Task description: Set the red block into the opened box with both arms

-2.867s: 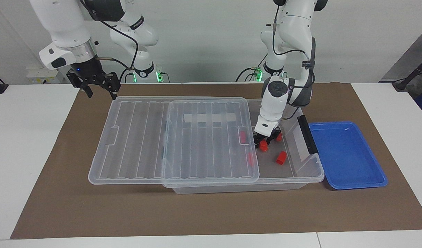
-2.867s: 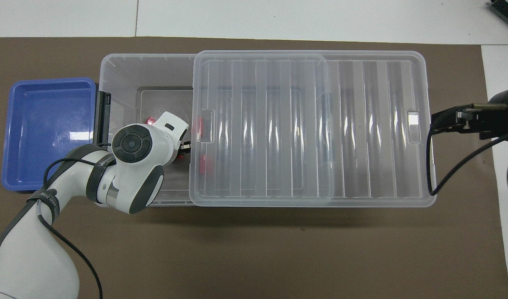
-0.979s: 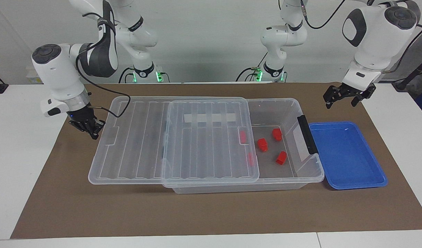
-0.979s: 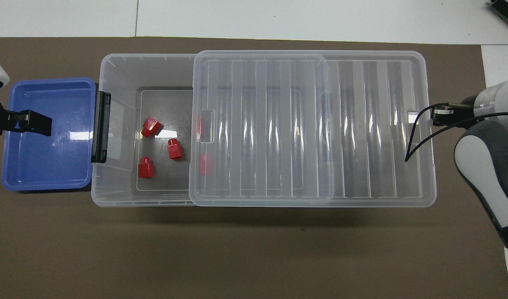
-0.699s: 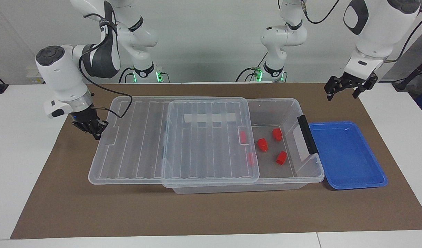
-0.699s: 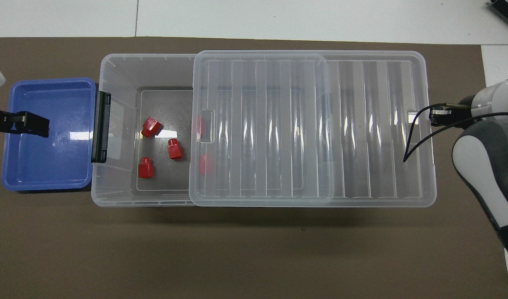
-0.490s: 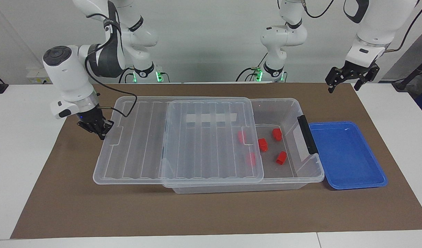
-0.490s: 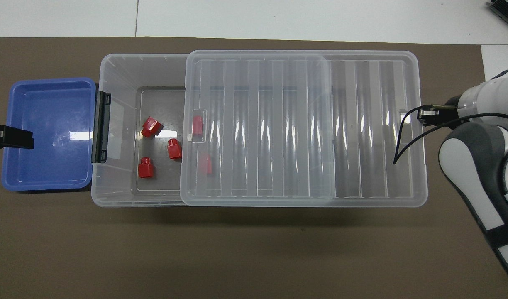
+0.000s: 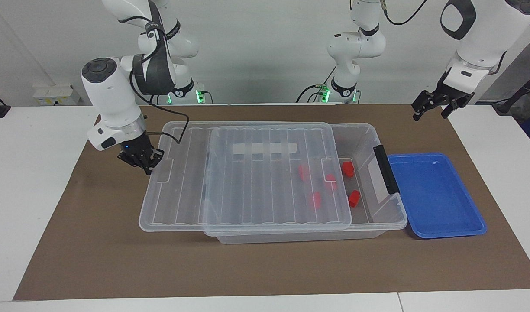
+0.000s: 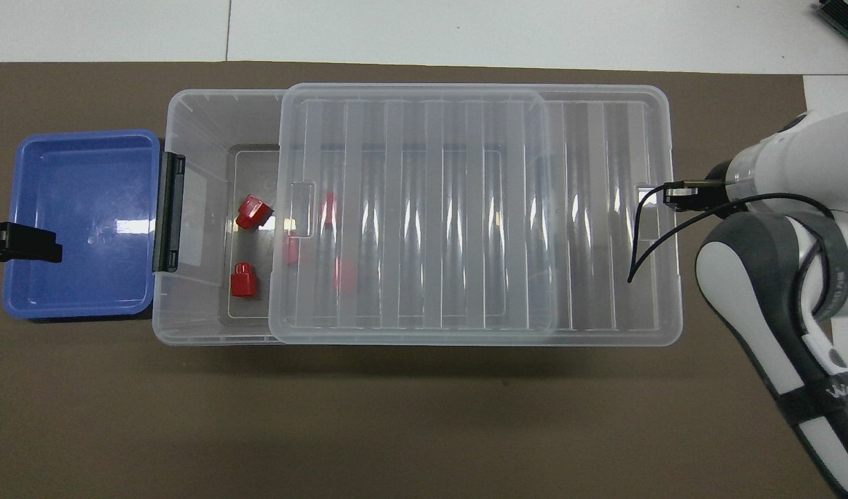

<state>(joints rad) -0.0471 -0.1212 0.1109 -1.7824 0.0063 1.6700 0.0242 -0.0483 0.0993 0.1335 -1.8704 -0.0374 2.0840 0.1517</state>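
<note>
Red blocks: five lie on the floor of the box (image 9: 390, 216). Two sit in the uncovered part by the black end handle (image 9: 385, 169): one red block (image 10: 243, 279) nearer to me, a second red block (image 10: 252, 211) farther out. The other three red blocks (image 9: 315, 200) show through the clear ribbed lid (image 9: 247, 182).

The lid rests on top of the box and covers most of it. Its end toward my right arm overhangs the box rim. The strip of box at the handle end stands open. A white tape strip (image 9: 265, 148) shows through the ribs.

My right gripper (image 9: 144, 164) is low at the overhanging end of the lid, at the small notch in the lid's edge. Its fingertips are pressed together with nothing between them, and they touch the lid's end edge.

My left gripper (image 9: 434, 107) is up in the air, over the blue tray (image 9: 447, 234). Its fingers stand wide apart and carry nothing.

The blue tray lies on the mat just beside the box's handle end, toward my left arm's end of the table.
</note>
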